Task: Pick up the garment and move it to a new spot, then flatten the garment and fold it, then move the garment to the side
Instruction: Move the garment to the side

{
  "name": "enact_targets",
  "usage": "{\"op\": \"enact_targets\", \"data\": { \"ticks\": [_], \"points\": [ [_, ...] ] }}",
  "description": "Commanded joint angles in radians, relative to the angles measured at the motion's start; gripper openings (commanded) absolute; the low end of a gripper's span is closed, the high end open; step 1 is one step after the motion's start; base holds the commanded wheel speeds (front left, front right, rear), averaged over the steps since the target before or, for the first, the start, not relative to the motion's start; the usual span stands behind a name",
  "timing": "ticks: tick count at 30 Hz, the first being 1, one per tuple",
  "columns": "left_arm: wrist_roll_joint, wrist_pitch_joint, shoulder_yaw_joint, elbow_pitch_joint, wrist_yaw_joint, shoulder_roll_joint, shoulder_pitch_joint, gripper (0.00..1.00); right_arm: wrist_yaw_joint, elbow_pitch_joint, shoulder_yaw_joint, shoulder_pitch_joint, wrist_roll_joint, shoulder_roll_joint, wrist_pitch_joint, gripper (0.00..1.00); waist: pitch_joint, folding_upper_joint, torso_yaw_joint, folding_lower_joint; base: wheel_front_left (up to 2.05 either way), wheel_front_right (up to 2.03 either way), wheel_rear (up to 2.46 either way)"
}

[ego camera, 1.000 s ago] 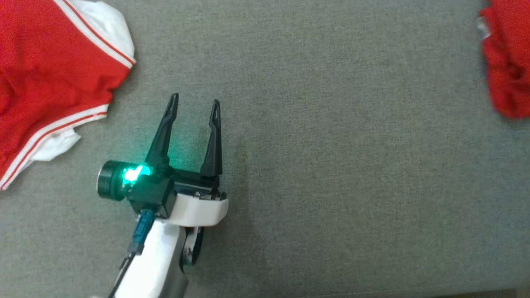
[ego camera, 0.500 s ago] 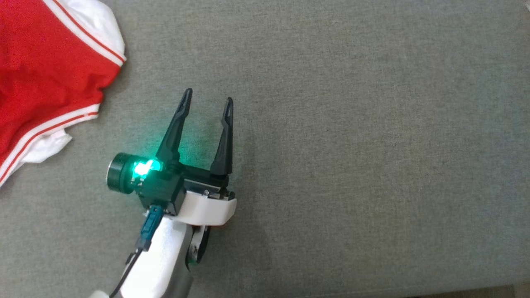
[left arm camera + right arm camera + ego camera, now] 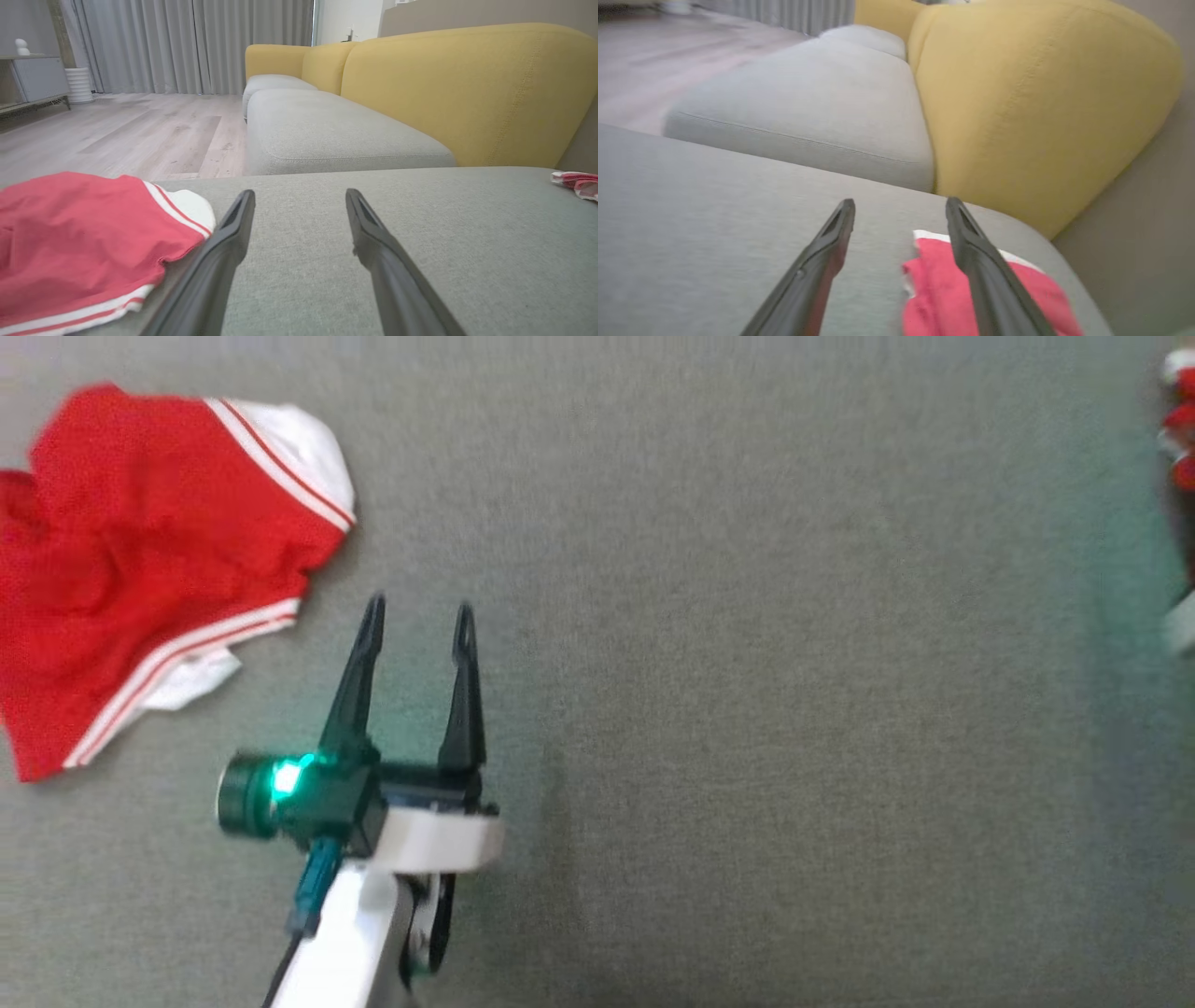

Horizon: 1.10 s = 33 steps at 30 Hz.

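Observation:
A crumpled red garment with white striped trim (image 3: 140,551) lies at the left of the grey cushion (image 3: 747,709), and appears again as the red garment (image 3: 84,242) beside my left fingers. My left gripper (image 3: 418,607) stands open just right of it, nothing between its fingers; in the left wrist view the left gripper (image 3: 299,193) is over bare fabric. A second red garment (image 3: 934,289) lies at the cushion's right end, glimpsed as red cloth (image 3: 1178,420) and a red-and-white bundle (image 3: 577,179). My right gripper (image 3: 900,201) is open above it, its right finger (image 3: 971,247) crossing the cloth.
A yellow sofa back (image 3: 467,88) rises behind the cushion, with further grey seat cushions (image 3: 327,130) beyond. Pale wooden floor (image 3: 117,130), grey curtains (image 3: 187,42) and a low cabinet (image 3: 32,79) lie past the cushion's far edge.
The whole head picture has shifted, so the camera has moved. My left gripper stays open with the same spread. The red cloth at the right edge shows smaller and higher than one second ago.

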Motion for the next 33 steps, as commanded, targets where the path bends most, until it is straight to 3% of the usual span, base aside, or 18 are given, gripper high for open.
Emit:
{"op": "enact_targets", "data": {
  "ticks": [1, 6, 13, 21, 33],
  "points": [
    [0.001, -0.005, 0.046, -0.018, 0.006, 0.000, 0.023, 1.00, 0.007, -0.052, -0.015, 0.058, -0.016, 0.025, -0.032, 1.00, -0.087, 0.0000, 0.012, 0.0001, 0.00, 0.00, 0.00],
    [-0.007, -0.005, 0.060, 0.012, 0.003, 0.000, 0.075, 1.00, 0.007, -0.105, -0.021, 0.207, -0.034, 0.182, -0.089, 1.00, -0.197, 0.0000, 0.040, 0.0001, 0.00, 0.00, 0.00],
    [-0.019, -0.005, 0.086, 0.023, 0.006, 0.000, 0.169, 1.00, 0.007, -0.214, 0.029, 0.431, -0.017, 0.323, -0.096, 1.00, -0.347, 0.0000, 0.067, 0.0001, 0.00, 0.00, 0.00],
    [-0.003, -0.005, 0.108, 0.019, -0.004, 0.000, 0.248, 1.00, 0.007, -0.321, 0.045, 0.582, -0.001, 0.388, -0.096, 1.00, -0.421, 0.0000, 0.081, 0.0001, 0.00, 0.00, 0.00],
    [0.021, -0.005, 0.141, 0.036, 0.012, 0.000, 0.298, 1.00, 0.007, -0.339, 0.029, 0.653, 0.010, 0.443, -0.096, 1.00, -0.450, 0.0000, 0.081, 0.0001, 0.00, 0.00, 0.00]
  ]
}}
